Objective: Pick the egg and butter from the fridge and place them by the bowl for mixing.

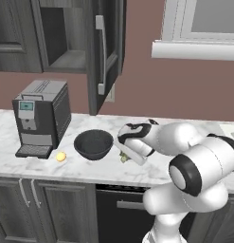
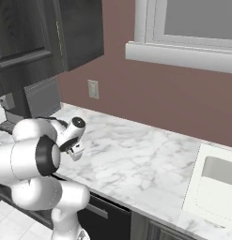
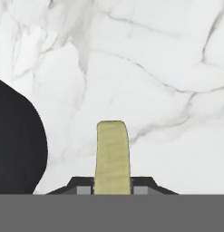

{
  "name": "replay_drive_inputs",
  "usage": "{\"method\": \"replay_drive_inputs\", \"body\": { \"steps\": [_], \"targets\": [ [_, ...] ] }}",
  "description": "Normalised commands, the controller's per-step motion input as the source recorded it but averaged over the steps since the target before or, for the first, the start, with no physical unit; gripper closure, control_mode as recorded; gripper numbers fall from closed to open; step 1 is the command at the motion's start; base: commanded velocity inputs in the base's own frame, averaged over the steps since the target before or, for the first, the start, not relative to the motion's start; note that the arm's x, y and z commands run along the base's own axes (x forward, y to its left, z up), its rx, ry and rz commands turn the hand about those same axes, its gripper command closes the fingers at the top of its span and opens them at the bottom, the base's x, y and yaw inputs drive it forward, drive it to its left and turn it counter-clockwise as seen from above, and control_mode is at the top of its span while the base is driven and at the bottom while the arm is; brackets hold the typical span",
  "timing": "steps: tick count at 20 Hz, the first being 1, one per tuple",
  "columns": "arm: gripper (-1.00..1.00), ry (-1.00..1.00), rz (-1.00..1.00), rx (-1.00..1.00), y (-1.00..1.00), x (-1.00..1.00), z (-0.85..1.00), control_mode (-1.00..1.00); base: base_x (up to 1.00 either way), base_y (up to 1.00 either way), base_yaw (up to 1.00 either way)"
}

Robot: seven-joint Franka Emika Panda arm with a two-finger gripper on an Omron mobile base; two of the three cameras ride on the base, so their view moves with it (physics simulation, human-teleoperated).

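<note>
Marble worktop (image 1: 90, 168) already carries the egg (image 1: 61, 156) beyond the bowl (image 1: 93, 144); end effector (image 1: 123, 157) clamps the butter (image 3: 113, 156), unreleased.

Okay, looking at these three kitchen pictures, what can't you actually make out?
- Whether the olive-yellow butter stick touches the white marble counter: hand view, its lower end is hidden by the grey band of the gripper; left base view, the claw covers most of it.
- Round dark grey bowl: hand view, cut off at the left edge.
- Small yellow-orange egg: left base view, too small for detail.
</note>
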Motion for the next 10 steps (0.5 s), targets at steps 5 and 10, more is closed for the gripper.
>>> {"method": "replay_drive_inputs", "body": {
  "steps": [5, 10],
  "targets": [
    [1.0, -0.03, 0.01, 0.0, 0.02, 0.24, -0.17, -1.0, 0.0, 0.0, 0.0],
    [1.0, 0.0, 0.0, 0.0, 0.09, 0.18, -0.11, -1.0, 0.0, 0.0, 0.0]
  ]
}}
